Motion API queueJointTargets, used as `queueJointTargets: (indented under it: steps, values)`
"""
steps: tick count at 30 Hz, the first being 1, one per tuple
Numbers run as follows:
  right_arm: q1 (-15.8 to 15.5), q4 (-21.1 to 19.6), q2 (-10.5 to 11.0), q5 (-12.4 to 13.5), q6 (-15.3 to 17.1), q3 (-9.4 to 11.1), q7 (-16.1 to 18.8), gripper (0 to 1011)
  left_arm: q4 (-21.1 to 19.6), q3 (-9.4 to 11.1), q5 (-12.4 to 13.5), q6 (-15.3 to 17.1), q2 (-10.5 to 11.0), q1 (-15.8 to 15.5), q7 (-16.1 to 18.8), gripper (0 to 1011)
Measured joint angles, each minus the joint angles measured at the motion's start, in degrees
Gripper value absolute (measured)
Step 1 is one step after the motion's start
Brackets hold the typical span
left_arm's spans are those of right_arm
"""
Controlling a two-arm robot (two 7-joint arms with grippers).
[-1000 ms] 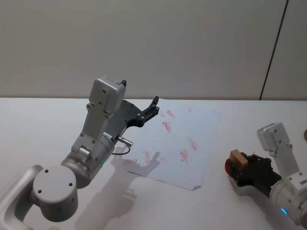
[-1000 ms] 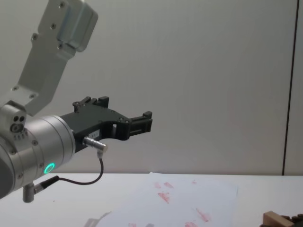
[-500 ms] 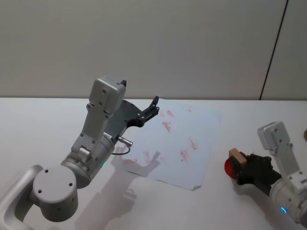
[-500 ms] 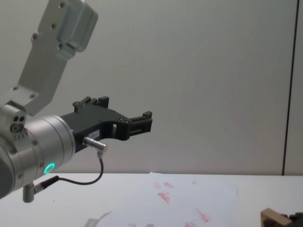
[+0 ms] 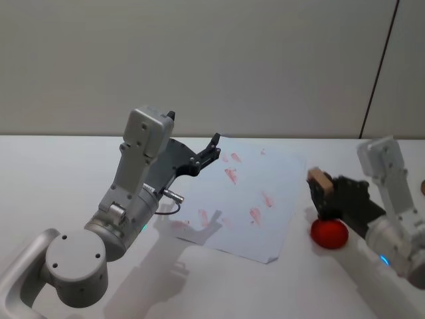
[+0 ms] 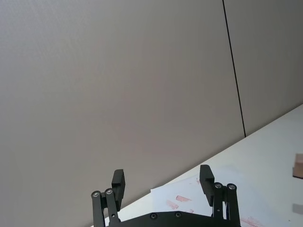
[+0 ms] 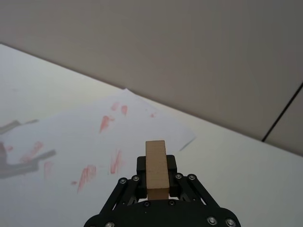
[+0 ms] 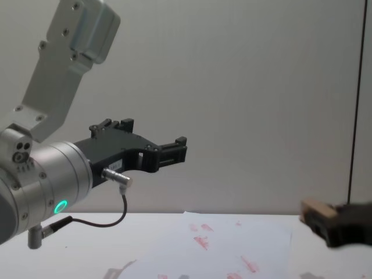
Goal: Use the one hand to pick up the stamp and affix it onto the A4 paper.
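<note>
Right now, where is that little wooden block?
The stamp sits on the head view's right, clamped in the right gripper, off the table just past the right edge of the A4 paper, near a red round object.

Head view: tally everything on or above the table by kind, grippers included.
1 stamp
1 A4 paper
1 red round object
2 grippers: left gripper open, right gripper shut on the stamp
Total: 5

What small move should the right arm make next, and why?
Probably shift left over bare A4 paper: the right gripper holds the stamp raised near the red pad, beside the sheet's edge; the left gripper hangs parked over its far-left corner.
</note>
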Motion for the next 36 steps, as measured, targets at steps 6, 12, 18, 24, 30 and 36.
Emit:
queueJointTargets:
  steps: [6,12,18,24,30,36]
  values:
    - [2.98,1.45,-1.94,-0.98,-0.82,-0.6,1.41,221,0.0,0.0,0.0,0.0,0.0,0.0,0.0,1003]
    - [6.83,5.86,-4.73,-3.49,-0.4,-1.92,3.03,221,0.0,0.0,0.0,0.0,0.0,0.0,0.0,1003]
    - [10.83,11.74,-7.7,-6.22,0.39,-3.46,4.11,221,0.0,0.0,0.0,0.0,0.0,0.0,0.0,1003]
    - [14.6,18.76,-10.61,-8.29,1.13,-4.84,3.97,221,0.0,0.0,0.0,0.0,0.0,0.0,0.0,1003]
    - [16.93,23.2,-12.62,-8.88,1.89,-5.66,2.67,221,0.0,0.0,0.0,0.0,0.0,0.0,0.0,1003]
    - [18.76,26.76,-14.3,-8.74,2.99,-6.26,0.69,221,0.0,0.0,0.0,0.0,0.0,0.0,0.0,1003]
